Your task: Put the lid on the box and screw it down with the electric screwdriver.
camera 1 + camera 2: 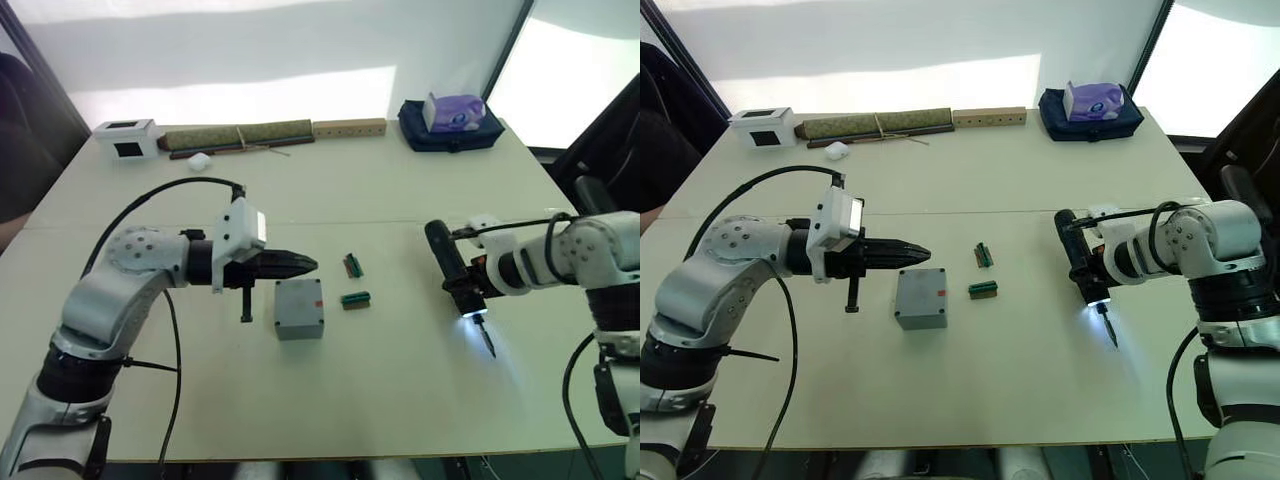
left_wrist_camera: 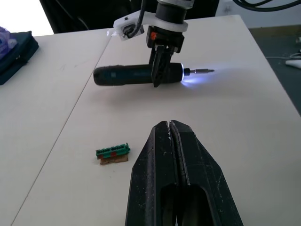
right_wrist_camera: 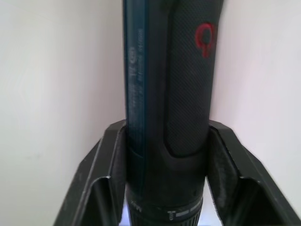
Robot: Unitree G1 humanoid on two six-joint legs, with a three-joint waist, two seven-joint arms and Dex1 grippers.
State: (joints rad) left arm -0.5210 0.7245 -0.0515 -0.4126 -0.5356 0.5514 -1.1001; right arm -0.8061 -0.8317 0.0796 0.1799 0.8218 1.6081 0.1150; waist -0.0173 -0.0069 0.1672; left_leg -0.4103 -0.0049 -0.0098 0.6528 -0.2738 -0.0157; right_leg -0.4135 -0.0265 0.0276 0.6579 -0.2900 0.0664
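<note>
Right claw (image 1: 1087,272) is clamped on the electric screwdriver (image 1: 1077,258), light on, bit angled down just above the desk (image 1: 1040,400), well apart from the box (image 1: 921,297). Left claw (image 1: 300,264) is clenched, empty, hovering just over the box's far edge. Lid looks already seated, can't be sure. Risks: bit misses screw head w/ tilted tool; unbraced box slides; left claw blocks the approach

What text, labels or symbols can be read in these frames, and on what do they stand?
Red power symbol, a ring with a short bar: on the grip of the electric screwdriver held in the right gripper.
Fine print along the screwdriver's barrel: too blurred to read.
Small red mark on the grey box: too small to read.
Purple tissue pack: no legible print.
</note>
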